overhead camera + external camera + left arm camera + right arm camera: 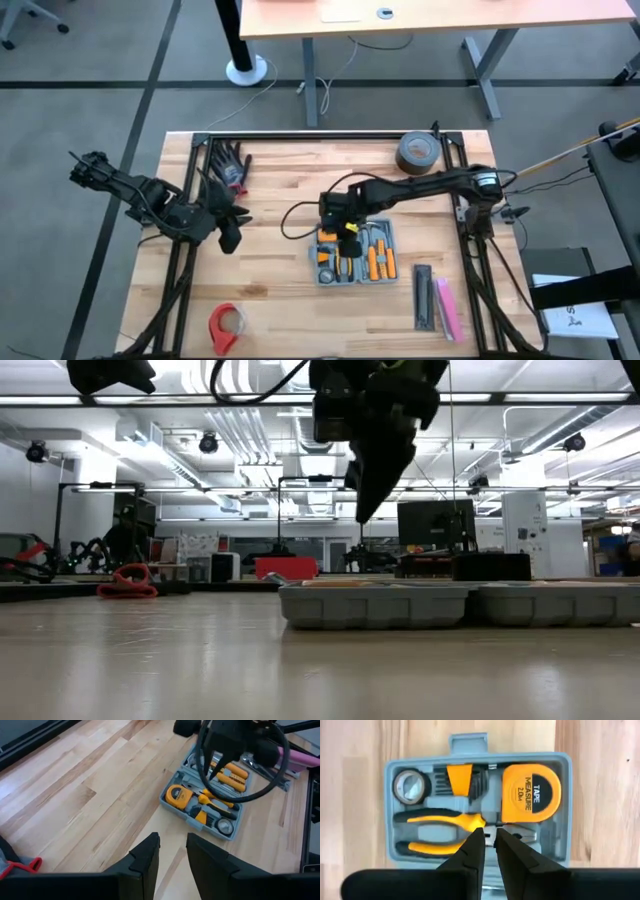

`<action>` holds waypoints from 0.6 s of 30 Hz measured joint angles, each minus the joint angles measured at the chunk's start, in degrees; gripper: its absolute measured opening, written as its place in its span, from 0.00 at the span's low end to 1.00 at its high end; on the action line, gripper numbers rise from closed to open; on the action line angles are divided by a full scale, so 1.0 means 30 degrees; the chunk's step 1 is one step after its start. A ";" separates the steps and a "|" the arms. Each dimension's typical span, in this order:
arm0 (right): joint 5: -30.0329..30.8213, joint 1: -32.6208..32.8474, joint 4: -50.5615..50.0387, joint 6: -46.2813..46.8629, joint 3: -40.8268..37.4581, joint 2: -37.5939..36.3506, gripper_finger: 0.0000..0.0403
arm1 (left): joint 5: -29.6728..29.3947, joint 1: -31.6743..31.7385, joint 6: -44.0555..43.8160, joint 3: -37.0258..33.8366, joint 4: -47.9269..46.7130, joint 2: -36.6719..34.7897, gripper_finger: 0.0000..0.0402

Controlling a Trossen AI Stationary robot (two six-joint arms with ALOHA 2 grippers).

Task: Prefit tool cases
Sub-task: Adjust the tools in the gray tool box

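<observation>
Case (pixel 357 254) first: from above we see it lying open on the wooden table (pixel 280 290), right of centre, its tray filled with orange-handled tools. Our right gripper (pixel 345 236) reaches in from the right and hangs over the case's left part. Our left gripper (pixel 229 238) waits near the table's left side, well apart from the case. A tape roll (pixel 419 152) sits by the far edge, a red roll (pixel 226 324) near the front edge, dark gloves (pixel 231 165) far left, and black and pink bars (pixel 437 300) lie just right of the case.

At table height, we see the case as a low grey tray (pixel 460 605) resting flat on the table. The right gripper (pixel 368 510) points down above it, clear of the tray, with nothing in its jaws.

Looking past the left wrist, we see its jaws slightly apart and empty, with bare wood between the fingers (pixel 145 860). The case (pixel 207 802) lies farther off under the right arm (pixel 240 745), showing a yellow tape measure (pixel 178 796) and pliers (pixel 215 802).

Looking past the right wrist, we see its jaws nearly closed, a thin gap left between the fingers (pixel 472 852), gripping nothing. They hover over the case's middle, by the pliers' head (pixel 487 826), with the tape measure (pixel 530 792) beside it and a small tape roll (pixel 411 787) in the corner slot.
</observation>
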 joint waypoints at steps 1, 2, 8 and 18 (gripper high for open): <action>-0.0001 0.0000 -0.0395 0.0017 0.0169 -0.0132 0.08 | 0.0000 0.0000 0.0005 0.0000 -0.0010 0.0006 0.26; 0.0002 0.0000 -0.0919 0.0040 0.0368 -0.0287 0.08 | -0.0007 0.0000 -0.0001 0.0000 -0.0023 -0.0001 0.26; 0.0009 0.0000 -0.3053 -0.0017 0.1907 -0.0614 0.08 | -0.0015 0.0000 0.0006 0.0000 -0.0012 -0.0001 0.26; -0.0004 0.0319 -0.3056 -0.0135 0.2073 0.0165 0.08 | -0.0015 0.0000 -0.0045 0.0000 0.0006 -0.0001 0.26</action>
